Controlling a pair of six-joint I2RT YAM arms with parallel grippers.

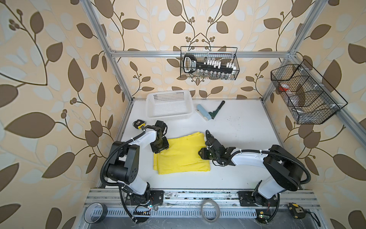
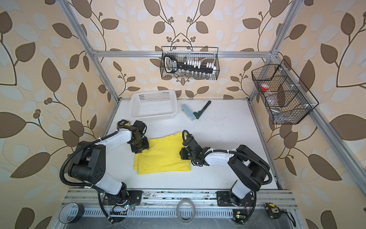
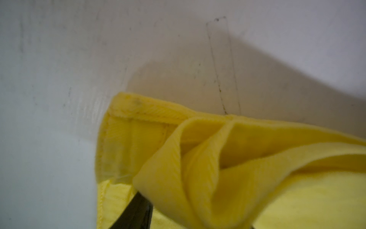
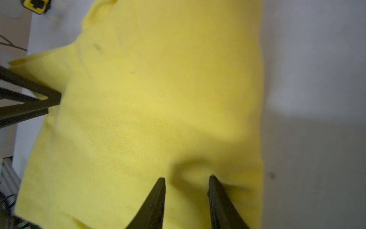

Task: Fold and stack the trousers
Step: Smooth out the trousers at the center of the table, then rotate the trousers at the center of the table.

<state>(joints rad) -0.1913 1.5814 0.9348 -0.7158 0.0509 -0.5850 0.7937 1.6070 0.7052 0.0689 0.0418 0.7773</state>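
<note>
The trousers lie folded on the desk. Left fingers pinch a raised edge. Right fingers press a bump; gripped or not, I cannot tell. Grabbing step, I think; next, open the left gripper.

left gripper low, right gripper part open

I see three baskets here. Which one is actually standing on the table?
The white plastic basket, at the back of the table. The black back-rail basket and black side-rail basket hang from the metal frame.
</note>
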